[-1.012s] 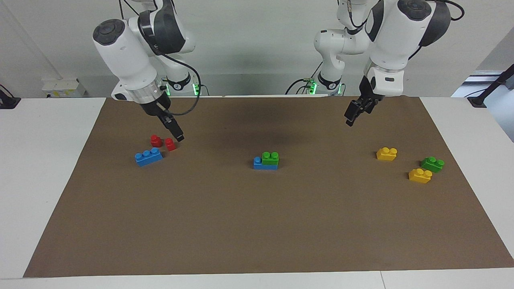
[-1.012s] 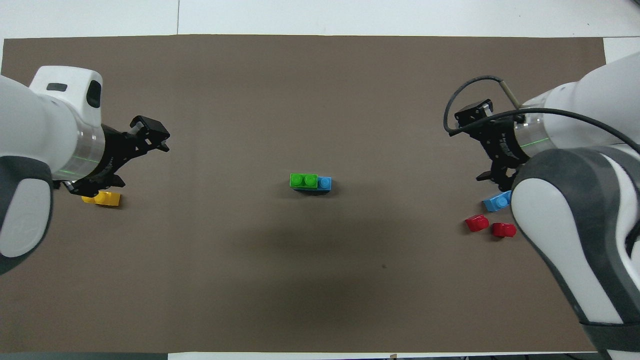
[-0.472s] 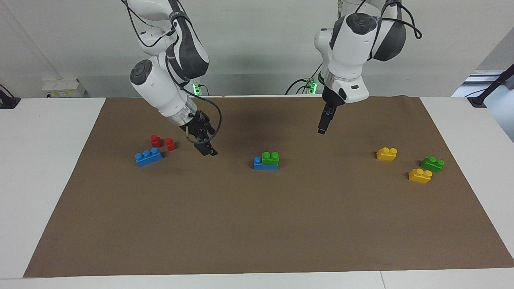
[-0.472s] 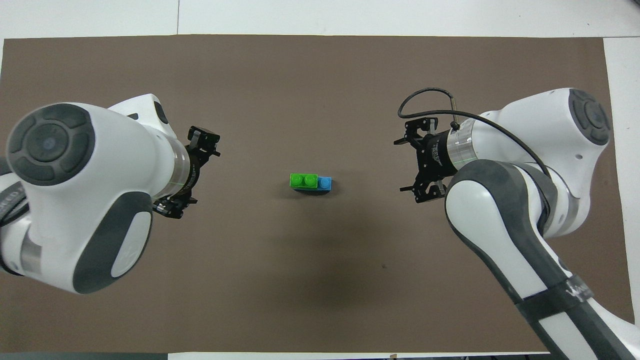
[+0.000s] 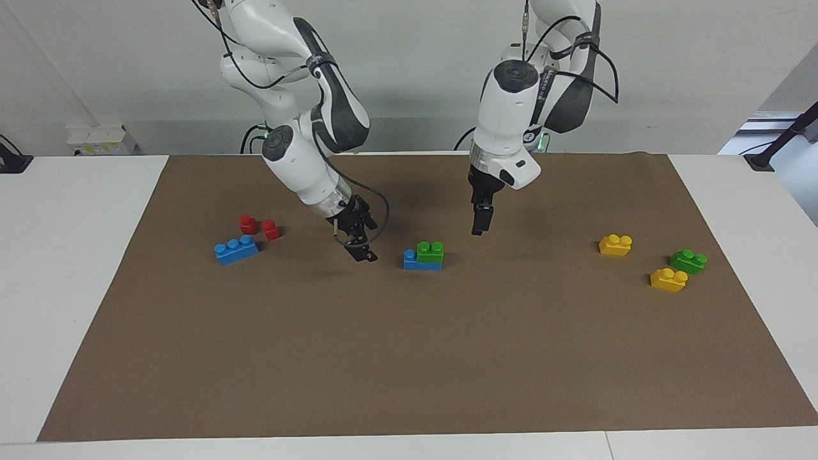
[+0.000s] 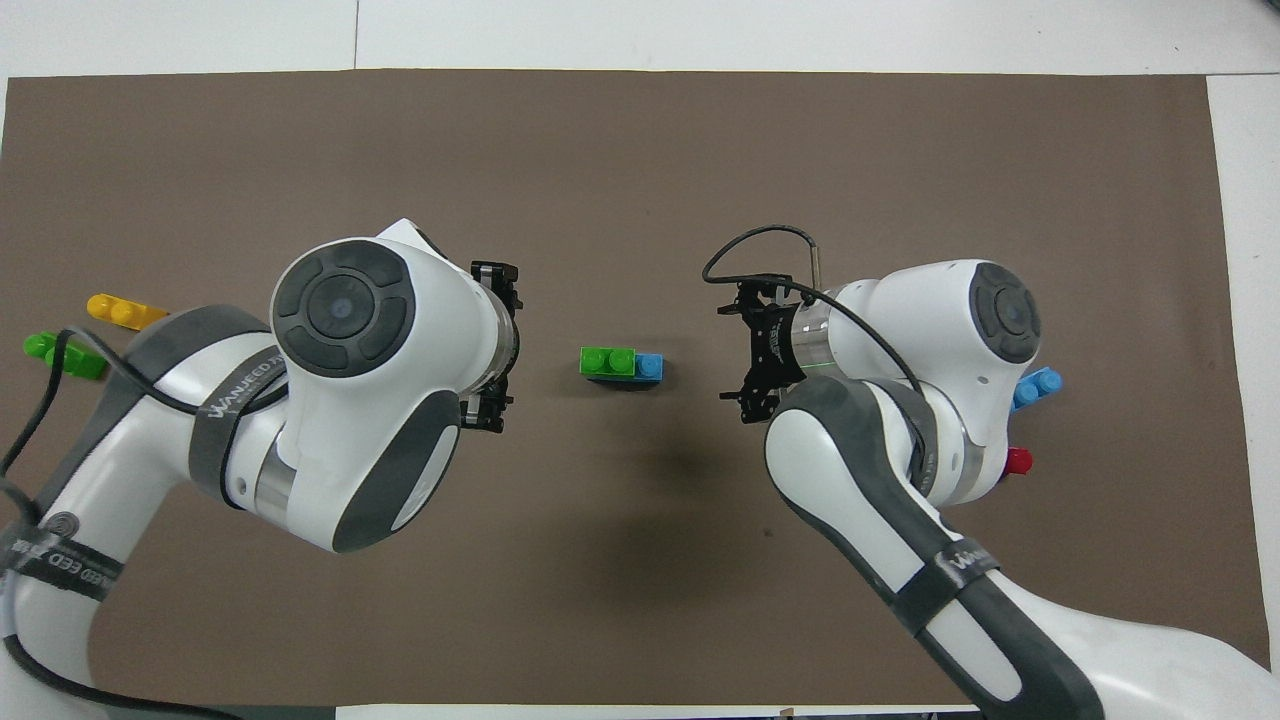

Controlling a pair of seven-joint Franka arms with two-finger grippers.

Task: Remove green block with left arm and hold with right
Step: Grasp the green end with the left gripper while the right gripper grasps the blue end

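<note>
A brown mat [image 5: 409,358] covers the white table [image 5: 70,255] before a plain pale wall [image 5: 409,64].

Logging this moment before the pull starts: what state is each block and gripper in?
green block: stacked on blue block, untouched.
left gripper: open, empty, above mat near the stack.
right gripper: open, empty, well above mat, right of the stack.
second green block: loose on mat.
yellow blocks: loose, apart.
red blocks: loose.

Lab: robot arms [image 5: 300,163], papered table [image 5: 83,255]
</note>
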